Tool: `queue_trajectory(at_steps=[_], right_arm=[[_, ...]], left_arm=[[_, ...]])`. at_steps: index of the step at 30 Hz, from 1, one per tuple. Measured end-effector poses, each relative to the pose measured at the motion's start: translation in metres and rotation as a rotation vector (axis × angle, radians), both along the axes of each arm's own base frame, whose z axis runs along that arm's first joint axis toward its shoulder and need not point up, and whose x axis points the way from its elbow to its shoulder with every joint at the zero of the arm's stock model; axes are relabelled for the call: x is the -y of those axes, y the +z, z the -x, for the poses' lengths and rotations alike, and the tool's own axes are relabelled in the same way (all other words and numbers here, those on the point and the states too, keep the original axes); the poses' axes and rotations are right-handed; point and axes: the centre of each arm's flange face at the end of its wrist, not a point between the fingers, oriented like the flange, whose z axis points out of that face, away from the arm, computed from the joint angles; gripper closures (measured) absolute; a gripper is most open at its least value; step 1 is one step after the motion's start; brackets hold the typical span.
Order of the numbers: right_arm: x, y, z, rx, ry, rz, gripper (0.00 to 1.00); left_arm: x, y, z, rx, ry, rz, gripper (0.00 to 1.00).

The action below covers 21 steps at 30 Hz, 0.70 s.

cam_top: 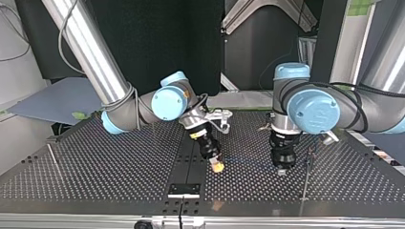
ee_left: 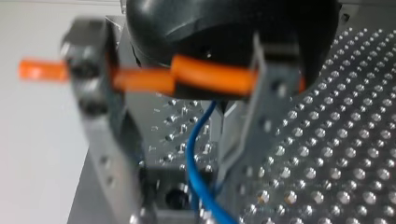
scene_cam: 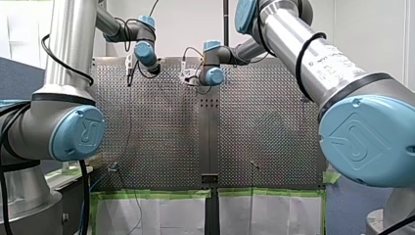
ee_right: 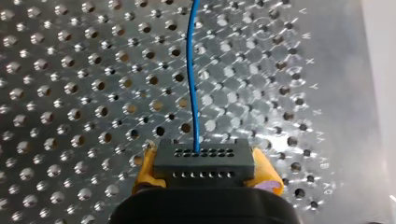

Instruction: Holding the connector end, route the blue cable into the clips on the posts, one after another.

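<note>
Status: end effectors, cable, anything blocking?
Right end effector shut on connector. Left end effector shut on cable. No obstruction seen.

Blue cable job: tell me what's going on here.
My right gripper, with yellow pads, is shut on the dark rectangular connector well above the perforated metal table. The thin blue cable runs out of it and passes between the closed fingertips of my left gripper. It runs between the metal arms of a clip with orange tubes.
</note>
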Motion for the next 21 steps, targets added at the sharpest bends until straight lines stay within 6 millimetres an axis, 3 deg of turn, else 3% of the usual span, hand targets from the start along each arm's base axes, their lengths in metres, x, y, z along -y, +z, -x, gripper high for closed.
queue_trajectory(at_steps=[9,15,21], right_arm=[[0.004,-0.025,0.014,-0.048,-0.032,-0.051,1.00],[0.012,-0.047,0.030,-0.076,-0.090,-0.091,1.00],[0.015,-0.054,0.042,-0.094,-0.126,-0.107,1.00]], left_arm=[[0.019,-0.003,0.009,-0.013,-0.015,-0.002,1.00],[0.036,-0.026,0.008,-0.074,-0.020,-0.024,1.00],[0.051,-0.042,0.010,-0.111,-0.023,-0.035,1.00]])
